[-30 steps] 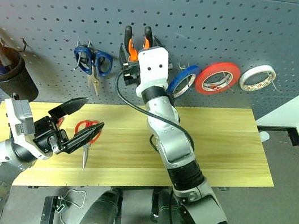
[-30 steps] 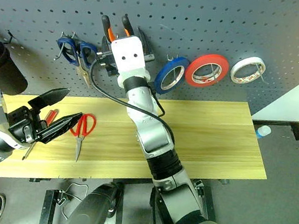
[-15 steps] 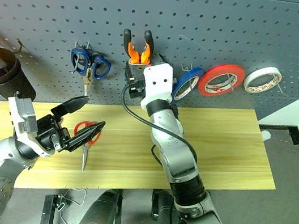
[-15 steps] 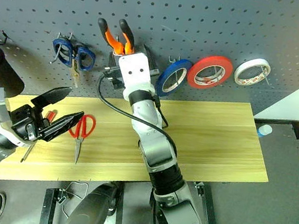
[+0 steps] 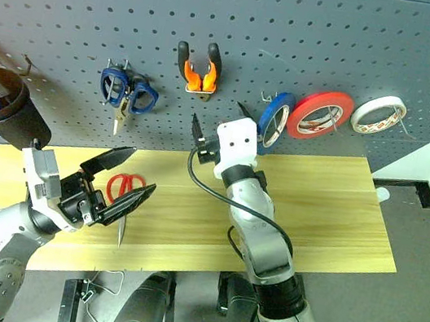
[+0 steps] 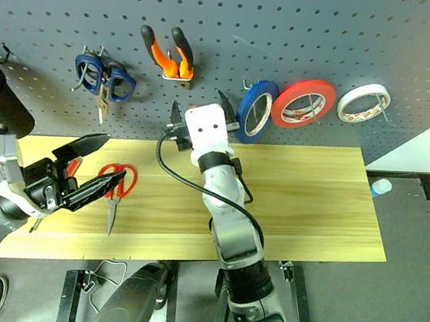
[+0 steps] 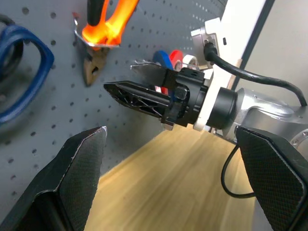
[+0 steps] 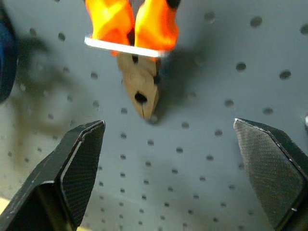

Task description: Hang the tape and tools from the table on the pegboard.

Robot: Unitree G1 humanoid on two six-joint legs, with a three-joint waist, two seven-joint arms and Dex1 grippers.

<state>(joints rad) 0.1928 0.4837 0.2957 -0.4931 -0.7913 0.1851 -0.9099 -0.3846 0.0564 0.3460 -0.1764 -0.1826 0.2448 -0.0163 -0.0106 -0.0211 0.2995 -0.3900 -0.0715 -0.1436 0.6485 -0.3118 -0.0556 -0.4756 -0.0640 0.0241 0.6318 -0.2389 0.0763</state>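
The pliers [image 5: 197, 67] hung by their handles from a pegboard [image 5: 343, 34] hook, the blue tape [image 5: 274, 117] on another. Red scissors [image 5: 124, 195] lay on the worktop [image 5: 338, 215]. The right end effector [image 5: 220, 122], wide open and empty, angled up below the pliers. The left end effector [image 5: 122, 185], open and empty, hovered above the scissors, apparently ready to take them.

Place: workshop or tool-bench corner.
Evidence: grey pegboard [image 5: 343, 34] hung with pliers [image 5: 198, 69], blue scissors [image 5: 128, 90] and tape rolls [image 5: 318, 114], above a wooden worktop [image 5: 330, 213] on a grey floor.
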